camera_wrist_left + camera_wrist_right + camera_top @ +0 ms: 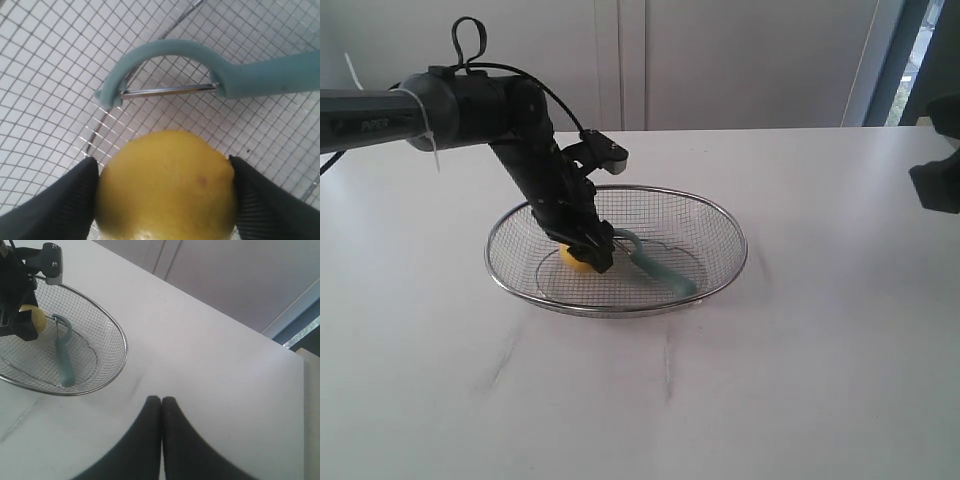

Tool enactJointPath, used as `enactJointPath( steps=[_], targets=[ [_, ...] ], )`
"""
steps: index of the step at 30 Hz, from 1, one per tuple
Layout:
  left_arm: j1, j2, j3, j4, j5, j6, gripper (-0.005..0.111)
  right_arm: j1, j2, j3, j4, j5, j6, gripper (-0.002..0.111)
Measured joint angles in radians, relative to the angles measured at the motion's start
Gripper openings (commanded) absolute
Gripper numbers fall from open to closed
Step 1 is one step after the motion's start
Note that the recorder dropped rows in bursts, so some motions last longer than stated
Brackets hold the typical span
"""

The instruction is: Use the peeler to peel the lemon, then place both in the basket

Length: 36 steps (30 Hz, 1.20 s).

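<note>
1. Lemon (pixel 165 185), clamped between the left gripper's (pixel 586 250) jaws, sits low inside the basket (pixel 744 252), centre-left of the exterior frame; it looks about to be set down.
2. Peeler (pixel 260 77) lies on the mesh just beside it, apparently delivered.
3. Right gripper (pixel 161 410), pinched together on nothing, hangs well apart over the table (pixel 820 380).

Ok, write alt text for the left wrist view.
The left tool grips a yellow lemon between two black fingers, with the mesh of the basket behind it. A teal peeler lies on the mesh beside the lemon, apart from it.
</note>
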<state>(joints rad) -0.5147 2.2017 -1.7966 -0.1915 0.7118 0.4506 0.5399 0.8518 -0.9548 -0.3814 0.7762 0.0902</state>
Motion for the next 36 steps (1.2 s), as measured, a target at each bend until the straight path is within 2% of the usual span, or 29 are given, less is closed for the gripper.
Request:
enactJointPath(
  steps=[19,24,27,32,36],
  targets=[
    [0.0,-0.181,-0.002,0.005,0.049,0.0,0.073,0.0,0.0,0.0,-0.008,0.0,0.015,0.0],
    [0.0,-0.225,-0.002,0.036,0.105,0.0,0.072,0.0,0.0,0.0,-0.008,0.0,0.015,0.0],
    [0.0,-0.254,-0.002,0.063,0.161,0.0,0.063,0.0,0.0,0.0,-0.009,0.0,0.015,0.0],
    [0.0,-0.315,-0.002,0.094,0.274,-0.006,0.036,0.0,0.0,0.0,-0.012,0.0,0.015,0.0],
    [0.0,-0.367,-0.002,0.116,0.31,-0.025,0.014,0.0,0.0,0.0,-0.012,0.0,0.015,0.0]
  ],
)
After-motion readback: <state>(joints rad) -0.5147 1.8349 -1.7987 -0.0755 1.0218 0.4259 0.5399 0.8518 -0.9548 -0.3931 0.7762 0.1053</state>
